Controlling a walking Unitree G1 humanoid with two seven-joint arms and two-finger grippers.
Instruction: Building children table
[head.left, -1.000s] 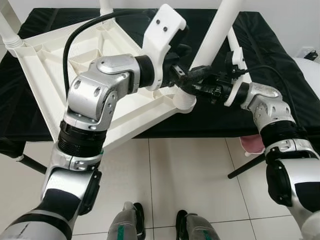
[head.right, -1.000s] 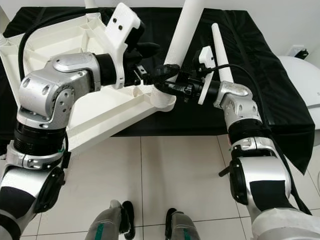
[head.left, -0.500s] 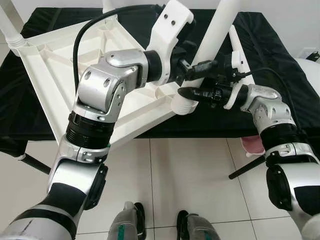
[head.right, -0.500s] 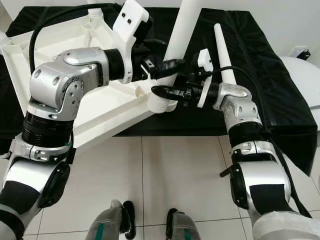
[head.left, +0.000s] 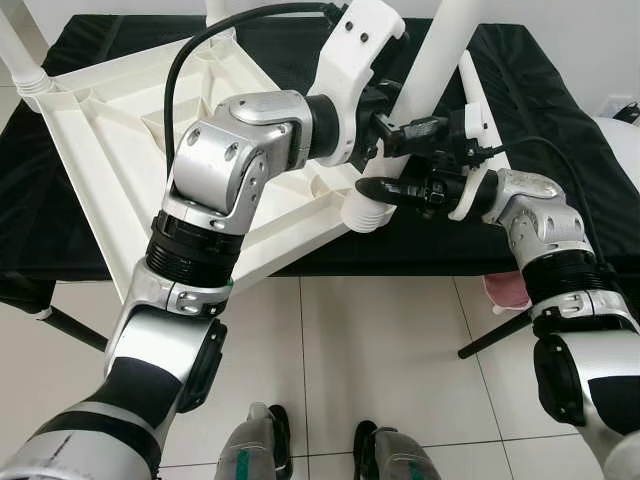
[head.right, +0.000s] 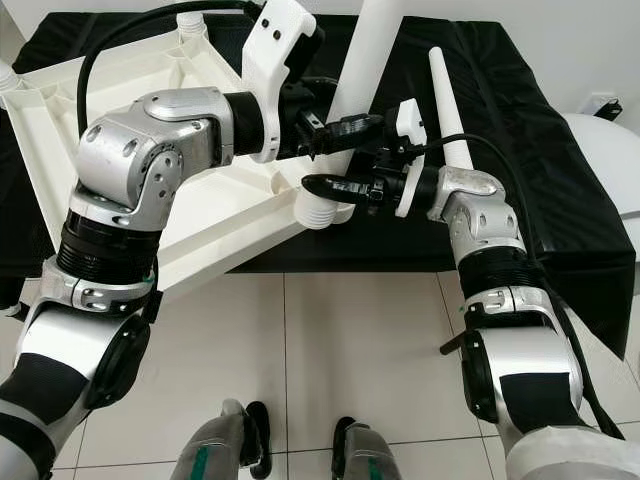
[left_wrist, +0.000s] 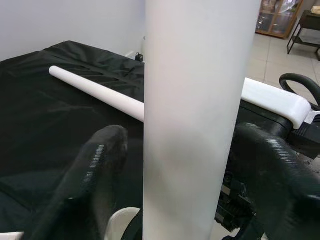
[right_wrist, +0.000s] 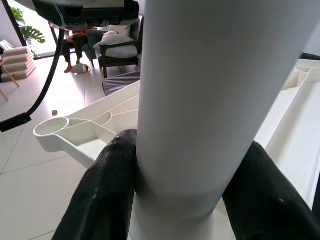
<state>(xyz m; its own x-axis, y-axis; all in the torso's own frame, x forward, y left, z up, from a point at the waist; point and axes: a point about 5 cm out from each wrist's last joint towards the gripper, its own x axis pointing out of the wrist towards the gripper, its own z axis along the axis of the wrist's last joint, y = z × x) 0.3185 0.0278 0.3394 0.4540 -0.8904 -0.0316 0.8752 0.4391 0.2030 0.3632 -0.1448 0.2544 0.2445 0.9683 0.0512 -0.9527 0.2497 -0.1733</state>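
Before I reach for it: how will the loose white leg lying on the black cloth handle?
The loose leg is a smooth round taper, so it will probably roll in a curve if nudged. It looks like rigid, hollow plastic, likely light and stiff. Its glossy surface may slip between the fingers, and the black cloth offers little to stop it.

Both arms raised and reaching inward, tools facing each other.

Left arm bent at the elbow, forearm reaching to the robot's right; left tool (head.left: 415, 128) has its fingers (left_wrist: 95, 170) spread apart, one either side of a white tube. Right arm bent, forearm reaching to the robot's left; right tool (head.left: 385, 190) sits just below the left tool, fingers (right_wrist: 107, 185) straddling the same tube and against its sides.
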